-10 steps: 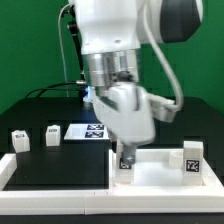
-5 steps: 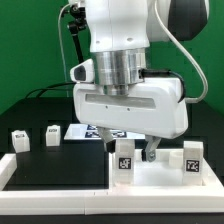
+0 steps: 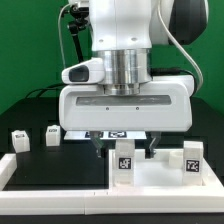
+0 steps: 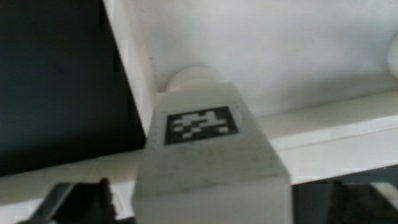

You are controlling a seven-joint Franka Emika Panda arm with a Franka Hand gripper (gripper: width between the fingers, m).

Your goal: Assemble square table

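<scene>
So, the gripper [image 3: 126,153] is parked low over the tabletop [image 3: 160,182], and its big white body blocks most of the middle of the exterior view. Its jaws are spread, with one of the fingers [image 3: 103,148] on each side of a leg [image 3: 124,163]. That leg stands upright on the tabletop near the edge toward the exterior view's left.

In the wrist view the leg [image 4: 210,150] fills the middle, tag facing the camera. The dark fingers [image 4: 80,203] only peek in at the frame edge, cut off and blurry. There seems to be a thin gap between each finger and the leg, so I'd call it straddling, not clamping, and it has nothing in its grip. I can't tell if the foot of the leg sits in a socket, since its base is out of sight in both views.

The tabletop [image 4: 267,60] is white in the wrist view, with its raised rim and a round socket at the frame's right edge showing, and next to it is the black table [image 4: 54,90].

A second leg [image 3: 192,158] stands on the tabletop toward the exterior view's right, well apart from the first. Two more legs [image 3: 19,140] [image 3: 52,134] sit on the table [image 3: 60,160] off to the exterior view's left. The marker board [image 3: 118,134] is behind the gripper with only a sliver showing. A white rail [image 3: 50,189] runs along the near edge, cropped at the frame's side.
</scene>
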